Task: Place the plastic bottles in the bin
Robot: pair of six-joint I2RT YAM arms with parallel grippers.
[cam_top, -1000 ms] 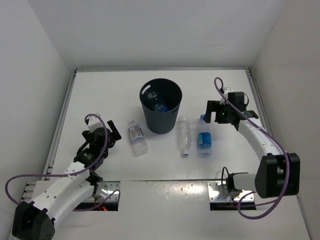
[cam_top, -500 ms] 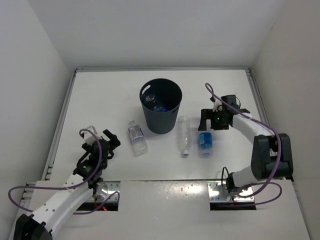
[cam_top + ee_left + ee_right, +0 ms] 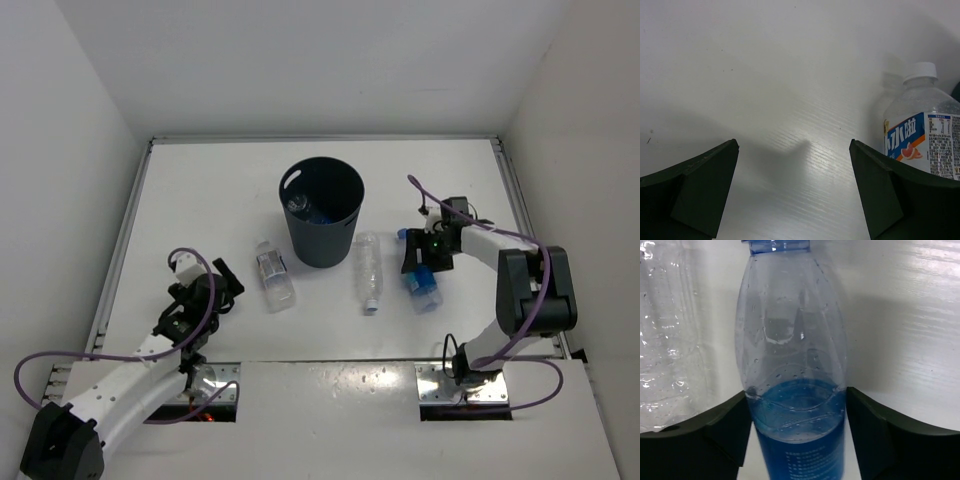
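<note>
The dark bin (image 3: 322,225) stands mid-table with a bottle (image 3: 304,205) showing inside it. Three plastic bottles lie on the table. The blue-labelled bottle (image 3: 424,281) (image 3: 795,365) lies right of the bin, and my right gripper (image 3: 417,256) (image 3: 796,392) is shut on it, a finger pressed against each side at the top of the label. An unlabelled bottle (image 3: 368,270) (image 3: 665,340) lies just left of it. A white-capped labelled bottle (image 3: 273,275) (image 3: 922,130) lies left of the bin. My left gripper (image 3: 215,290) (image 3: 793,145) is open over bare table beside it.
White walls close in the table on the left, back and right. The right arm's purple cable (image 3: 425,200) loops above its wrist. The arm bases and their mounting plates (image 3: 465,385) sit at the near edge.
My right gripper dropped onto the blue-labelled bottle and closed on it; the bottle swung askew. My left arm pulled back toward its base, still open.
</note>
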